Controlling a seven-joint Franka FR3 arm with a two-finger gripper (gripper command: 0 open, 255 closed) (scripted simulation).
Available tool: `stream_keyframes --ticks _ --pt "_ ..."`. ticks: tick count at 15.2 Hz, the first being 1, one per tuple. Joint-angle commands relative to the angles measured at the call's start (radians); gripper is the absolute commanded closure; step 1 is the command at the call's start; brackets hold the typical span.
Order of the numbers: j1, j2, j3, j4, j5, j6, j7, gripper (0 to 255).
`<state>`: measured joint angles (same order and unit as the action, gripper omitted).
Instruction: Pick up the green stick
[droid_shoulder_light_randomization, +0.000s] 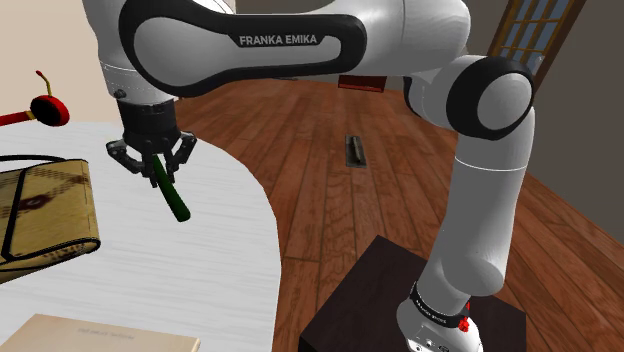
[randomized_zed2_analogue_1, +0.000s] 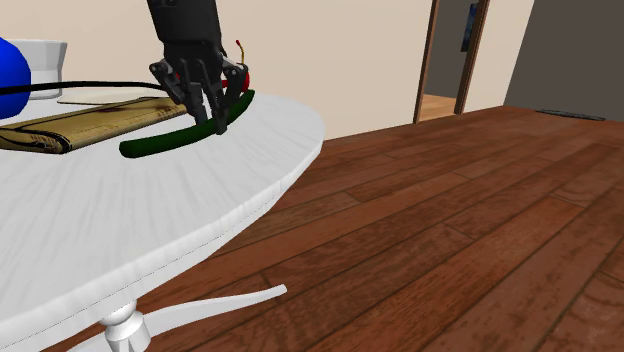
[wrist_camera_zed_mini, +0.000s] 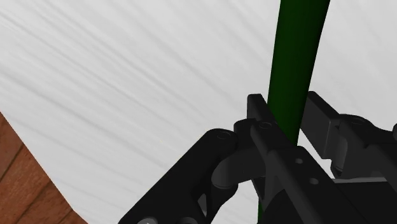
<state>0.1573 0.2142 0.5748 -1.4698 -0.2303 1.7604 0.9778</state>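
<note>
Your pincer (droid_shoulder_light_randomization: 155, 172) is pinching the green stick (droid_shoulder_light_randomization: 175, 200). In the wrist view both black fingers (wrist_camera_zed_mini: 257, 124) are pressing against the dark green shaft (wrist_camera_zed_mini: 299, 44) from either side, and the stick is running on past the fingertips over the white bench (wrist_camera_zed_mini: 127, 76).

In the shoulder view the arm is reaching down from above. The stick is slanting out of the pincer, with its lower end pointing toward the camera and the shoulder view's right. It is hanging over the round white bench (droid_shoulder_light_randomization: 220, 260), not far from the curved edge.

In the second exterior view the pincer (randomized_zed2_analogue_1: 215, 120) is gripping the stick (randomized_zed2_analogue_1: 160, 140) nearer its far end. The long part is stretching toward that view's left, just in front of a flat olive-tan bag with a black strap (randomized_zed2_analogue_1: 90, 122). You cannot tell from these views whether the stick is touching the bench (randomized_zed2_analogue_1: 150, 220) or hanging just above it.

The same bag (droid_shoulder_light_randomization: 50, 205) is lying to the shoulder view's left of the stick, apart from it. A red round thing with a thin stem (droid_shoulder_light_randomization: 50, 110) is sitting farther back on the bench. A tan flat box (droid_shoulder_light_randomization: 90, 335) is showing at the bench's near edge. The dark stand (droid_shoulder_light_randomization: 380, 290) is standing on the wooden floor (droid_shoulder_light_randomization: 330, 180).
</note>
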Motion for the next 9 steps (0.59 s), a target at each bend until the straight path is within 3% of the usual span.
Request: stream_keyframes --ticks 1,5,9 --pt "0.0 0.0 0.0 0.0 0.0 0.0 0.0 255" --pt "0.001 0.006 -0.001 0.008 -0.003 -0.003 -0.001 255" --pt "0.011 0.02 0.001 0.079 -0.01 -0.062 -0.004 255"
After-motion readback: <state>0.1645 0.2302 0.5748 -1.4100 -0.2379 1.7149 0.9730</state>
